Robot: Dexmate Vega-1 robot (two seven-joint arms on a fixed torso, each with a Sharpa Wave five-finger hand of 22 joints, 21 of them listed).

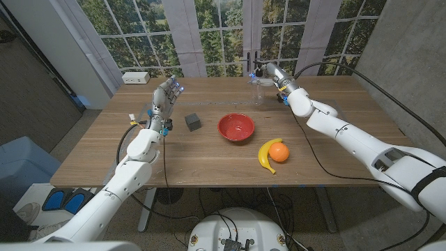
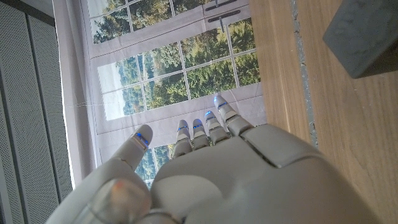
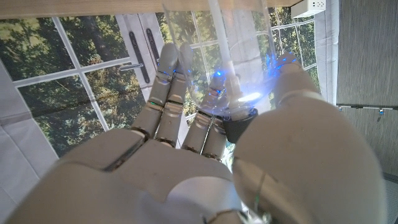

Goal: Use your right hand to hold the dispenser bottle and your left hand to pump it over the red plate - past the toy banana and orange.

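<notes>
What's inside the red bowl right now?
Nothing visible: the red bowl shows a bare red interior in the head view. The near inner wall is hidden behind its rim. The banana and orange lie outside it, on the table.

The right arm stretches far forward and across, its white segments nearly straight, and the right robot hand [image 1: 267, 73] closes its fingers and thumb around a clear plastic dispenser bottle [image 3: 239, 56] (blue lights glow on the fingertips). The left arm reaches forward on its own side, elbow bent, with the left robot hand [image 1: 164, 97] raised above the surface, fingers extended, slightly apart, holding nothing.
</notes>
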